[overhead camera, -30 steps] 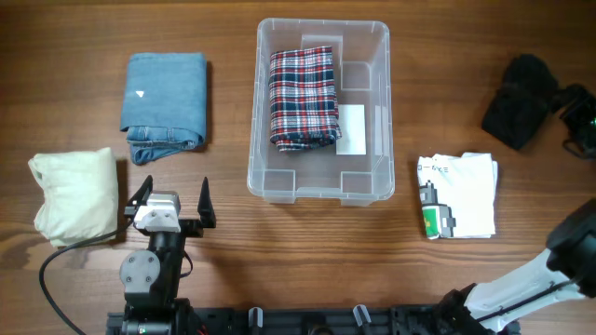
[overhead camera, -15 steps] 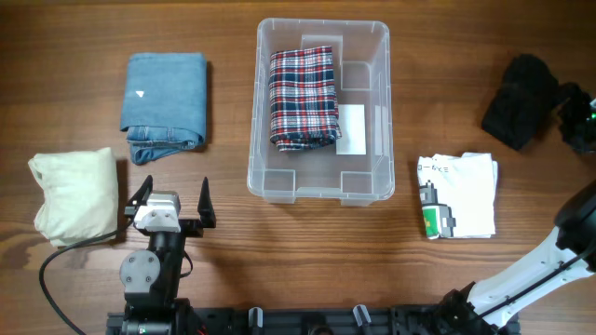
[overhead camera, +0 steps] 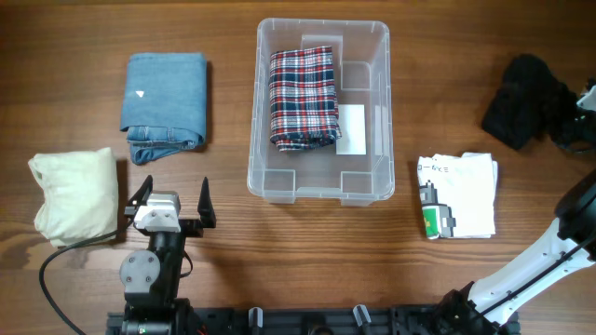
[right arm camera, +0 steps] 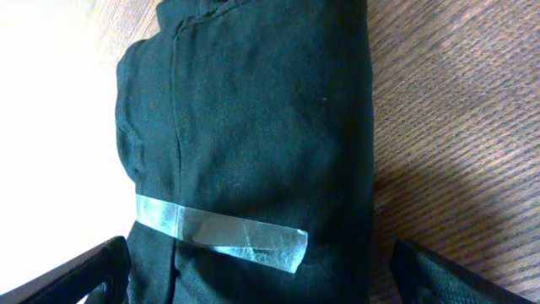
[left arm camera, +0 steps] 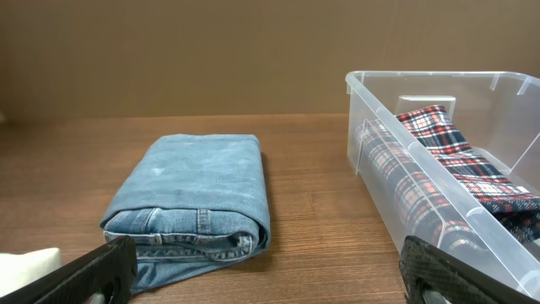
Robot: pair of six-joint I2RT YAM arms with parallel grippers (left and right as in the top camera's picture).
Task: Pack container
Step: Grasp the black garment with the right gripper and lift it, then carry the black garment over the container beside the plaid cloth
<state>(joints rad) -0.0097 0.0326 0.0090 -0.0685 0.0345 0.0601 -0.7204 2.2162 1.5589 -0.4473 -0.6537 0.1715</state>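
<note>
The clear plastic container (overhead camera: 321, 186) stands at the table's middle back, with a folded plaid shirt (overhead camera: 303, 98) in its left half; both show in the left wrist view, container (left arm camera: 380, 148), shirt (left arm camera: 460, 156). My left gripper (overhead camera: 171, 197) is open and empty near the front left, facing folded blue jeans (overhead camera: 166, 104), also in the left wrist view (left arm camera: 194, 198). My right gripper (overhead camera: 579, 116) is open at the far right edge, its fingers either side of a folded black garment (overhead camera: 521, 100), which fills the right wrist view (right arm camera: 253, 143) with a strip of clear tape on it.
A cream folded cloth (overhead camera: 74, 195) lies at the left edge. A white printed T-shirt (overhead camera: 458, 195) lies right of the container. The right arm's white link (overhead camera: 531, 279) crosses the front right corner.
My right gripper has moved further toward the black garment at the right edge. The left arm and all garments have not moved.
</note>
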